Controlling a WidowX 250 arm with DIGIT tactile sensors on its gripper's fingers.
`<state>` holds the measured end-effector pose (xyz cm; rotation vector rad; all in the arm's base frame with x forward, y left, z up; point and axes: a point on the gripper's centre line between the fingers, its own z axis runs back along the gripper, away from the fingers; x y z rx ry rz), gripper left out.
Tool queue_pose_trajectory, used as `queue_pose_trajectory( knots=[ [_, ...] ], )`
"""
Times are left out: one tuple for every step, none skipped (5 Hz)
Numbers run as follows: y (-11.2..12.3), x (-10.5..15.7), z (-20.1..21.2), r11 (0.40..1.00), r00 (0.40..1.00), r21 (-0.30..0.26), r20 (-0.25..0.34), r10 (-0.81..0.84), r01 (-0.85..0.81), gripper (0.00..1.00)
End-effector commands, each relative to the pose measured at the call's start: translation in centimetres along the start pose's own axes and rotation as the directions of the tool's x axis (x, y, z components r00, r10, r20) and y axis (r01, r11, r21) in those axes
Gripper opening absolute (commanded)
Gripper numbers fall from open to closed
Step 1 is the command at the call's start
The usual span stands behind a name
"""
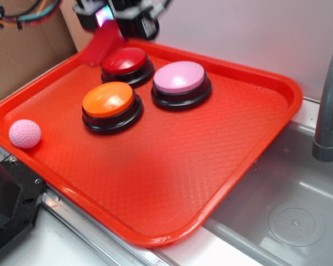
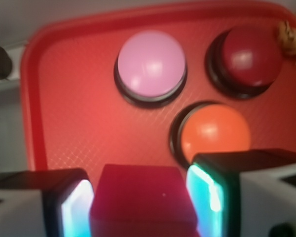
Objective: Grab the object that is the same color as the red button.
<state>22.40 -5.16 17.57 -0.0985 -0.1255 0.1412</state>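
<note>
The tool [image 2: 140,202] grips a matte red wedge-shaped block [image 2: 143,200] at the red plastic tray's [image 1: 155,183] far edge, beside the glossy dark red domed button [image 1: 125,61].

**Pale wall, steel sink, cardboard corner**

A plain off-white wall [image 1: 255,33] runs behind the scene. To the right lies a grey stainless-steel sink basin [image 1: 288,205] with a round drain, beside a curved grey metal faucet pipe [image 1: 330,105]. A brown cardboard panel [image 1: 28,50] stands at the upper left, with coloured wires [image 1: 22,16] across it. Light is soft and even.
</note>
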Motion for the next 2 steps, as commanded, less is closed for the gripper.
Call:
queue_pose_trajectory(
  knots=[
    [1.18, 1.27, 4.22, 0.991, 0.998, -0.123, 0.049, -0.041, 0.046, 0.00],
    [0.82, 1.82, 3.50, 0.996, 0.997, 0.040, -0.007, -0.074, 0.074, 0.06]
  ],
)
